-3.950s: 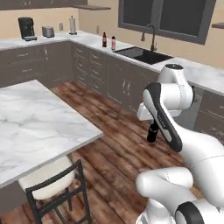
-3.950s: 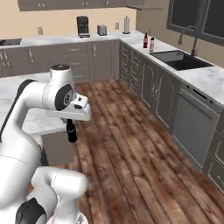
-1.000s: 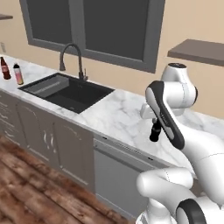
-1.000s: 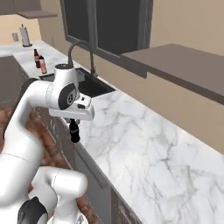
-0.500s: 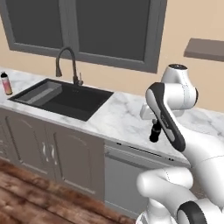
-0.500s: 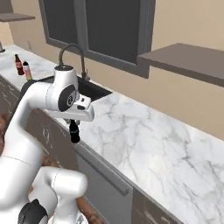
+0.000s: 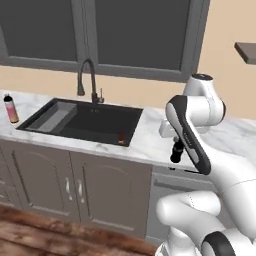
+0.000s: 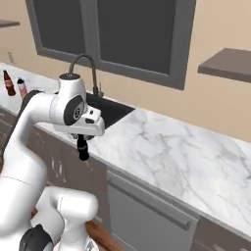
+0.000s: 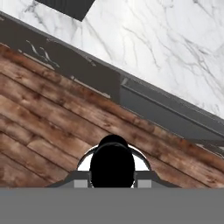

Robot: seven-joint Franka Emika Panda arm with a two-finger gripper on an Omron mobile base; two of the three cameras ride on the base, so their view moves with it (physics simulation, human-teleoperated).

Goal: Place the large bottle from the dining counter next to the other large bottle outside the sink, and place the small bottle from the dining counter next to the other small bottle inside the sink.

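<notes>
The gripper is clamped on a dark bottle hanging over the floor in front of the counter, right of the sink, so the arm should carry it left, upright, down beside the small bottle in the basin.

The marble desk right of the sink lies bare, open to a pass from above. At the sink's back edge the curved faucet rises into the air over the basin. A small bottle stands in the sink's front right corner. A large bottle stands on the desk left of the sink, well apart.
</notes>
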